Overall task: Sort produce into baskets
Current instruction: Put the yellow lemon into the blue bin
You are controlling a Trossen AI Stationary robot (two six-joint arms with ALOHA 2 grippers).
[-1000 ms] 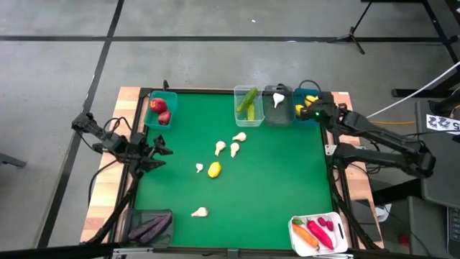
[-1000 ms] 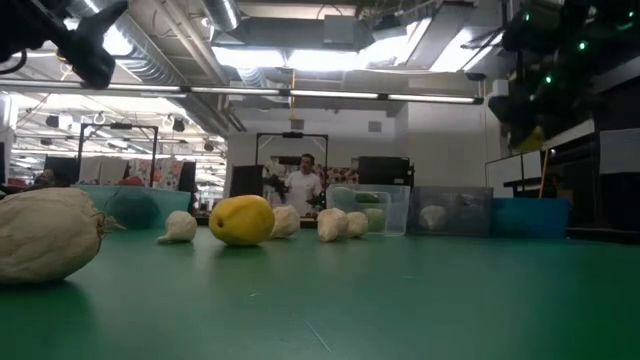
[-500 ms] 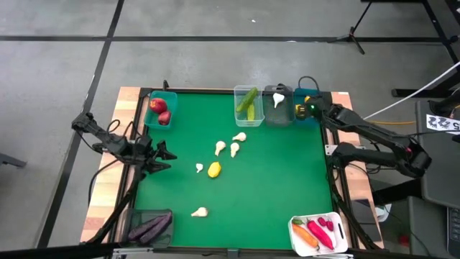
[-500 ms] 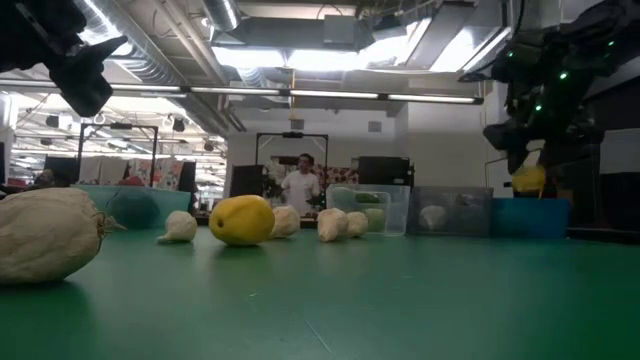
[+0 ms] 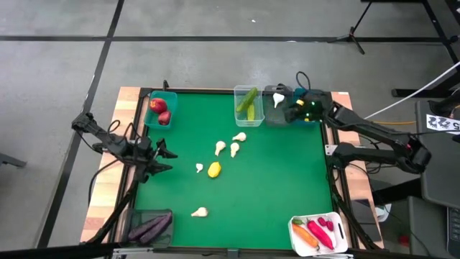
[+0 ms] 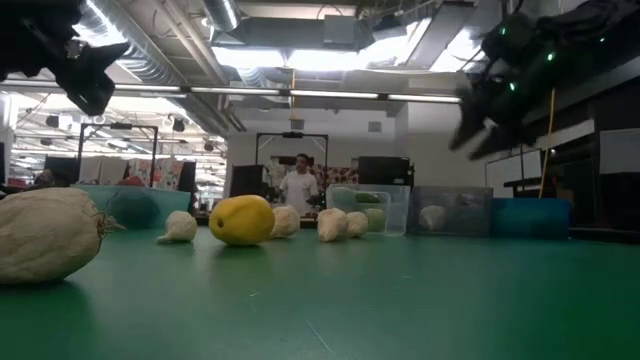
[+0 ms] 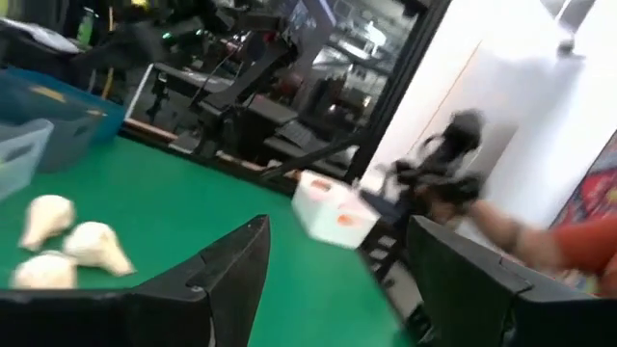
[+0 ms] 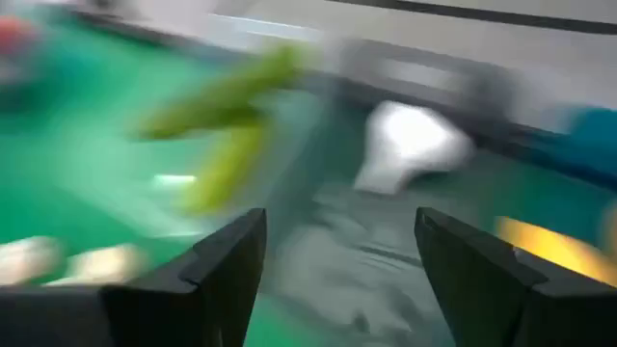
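My right gripper [image 5: 293, 110] is open and empty, high over the far bins; its fingers spread in the low view [image 6: 478, 118] and the right wrist view [image 8: 337, 289]. Below it stand a grey bin with a garlic bulb [image 8: 410, 145] and a teal bin [image 5: 316, 115] with yellow lemons [image 8: 549, 246]. A clear bin with green cucumbers [image 5: 248, 103] stands beside them. A lemon [image 5: 214, 170] and several garlic bulbs [image 5: 234, 149] lie on the green mat. My left gripper [image 5: 167, 155] is open and empty above the mat's left side [image 7: 333, 289].
A teal bin with red apples [image 5: 159, 110] stands at the far left. A dark grey bin with eggplants [image 5: 151, 226] stands at the near left. A white bin with a carrot and peppers [image 5: 318, 234] stands at the near right. A person stands in the room behind [image 6: 300, 188].
My right gripper held a lemon over the far right teal bin. It has let go of it, and the lemon now lies in the teal bin. The gripper has then gone toward the table's left, over the grey bin. My left gripper has shifted a little toward the table's right.
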